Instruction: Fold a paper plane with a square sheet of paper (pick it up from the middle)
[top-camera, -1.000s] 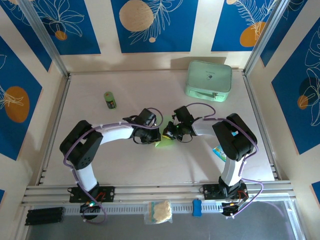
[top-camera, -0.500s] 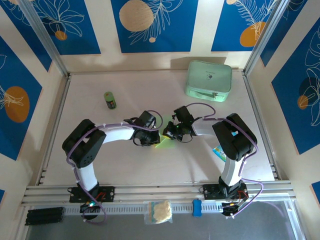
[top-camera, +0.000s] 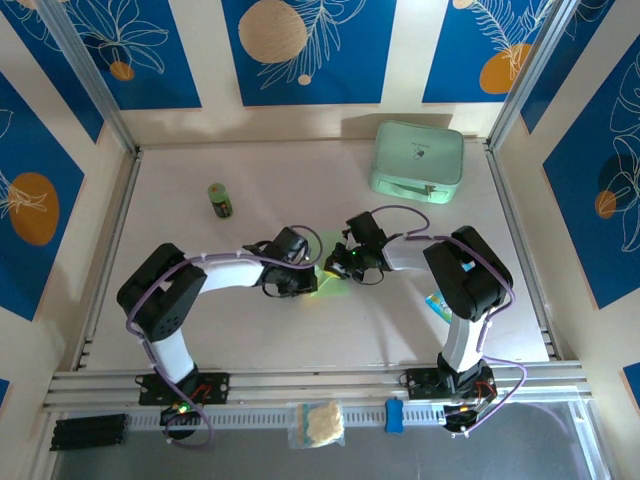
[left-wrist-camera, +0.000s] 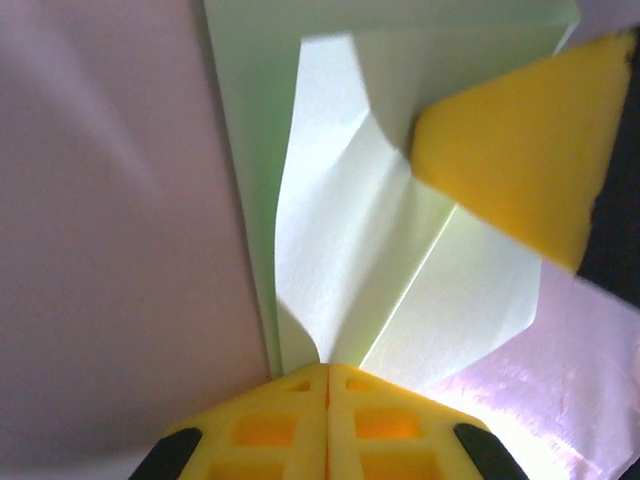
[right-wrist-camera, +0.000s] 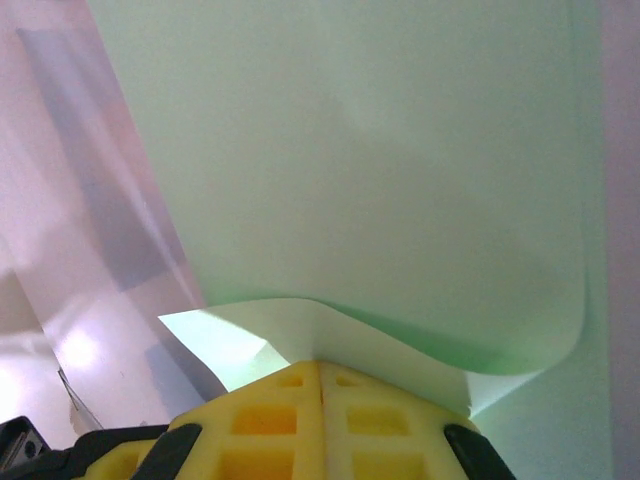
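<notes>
The square sheet of paper (top-camera: 328, 284) is lying mid-table, showing from above as a small pale green sliver, partly folded. In the left wrist view it is resting on the pale surface with one flap lifting and a sharp diagonal crease running across it, its near edge tucking into the closed left gripper (left-wrist-camera: 327, 372). In the right wrist view, another edge is curling upward, pinched in the right gripper (right-wrist-camera: 322, 370).
</notes>
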